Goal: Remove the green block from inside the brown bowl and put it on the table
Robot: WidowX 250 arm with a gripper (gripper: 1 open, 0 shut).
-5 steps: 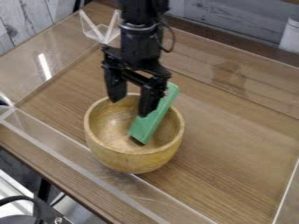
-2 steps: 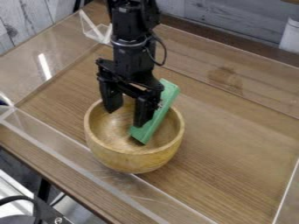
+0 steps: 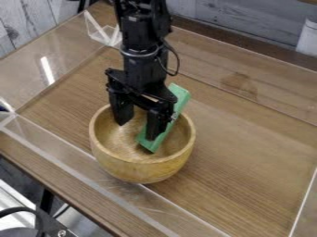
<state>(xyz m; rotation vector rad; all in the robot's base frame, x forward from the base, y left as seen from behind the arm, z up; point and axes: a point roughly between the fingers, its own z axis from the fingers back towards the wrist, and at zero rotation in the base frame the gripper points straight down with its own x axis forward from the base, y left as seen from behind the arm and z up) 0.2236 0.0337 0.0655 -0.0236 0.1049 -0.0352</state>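
Note:
The brown bowl (image 3: 128,159) stands on the table (image 3: 247,157) near the front left. The green block (image 3: 166,118) leans inside it, its lower end in the bowl and its upper end propped over the right rim. My black gripper (image 3: 141,114) points straight down over the bowl with its jaws open, and its fingertips reach just below the rim. The right finger (image 3: 161,118) stands in front of the block's left edge and hides part of it. I cannot tell whether it touches the block. Nothing is held.
Low clear acrylic walls (image 3: 186,199) border the tabletop, with the front wall just ahead of the bowl. Bare wood-grain surface lies to the right of the bowl and behind it.
The gripper has sunk a little toward the bowl and shifted slightly left in the picture. Its jaws stay open. The block and the bowl have not moved.

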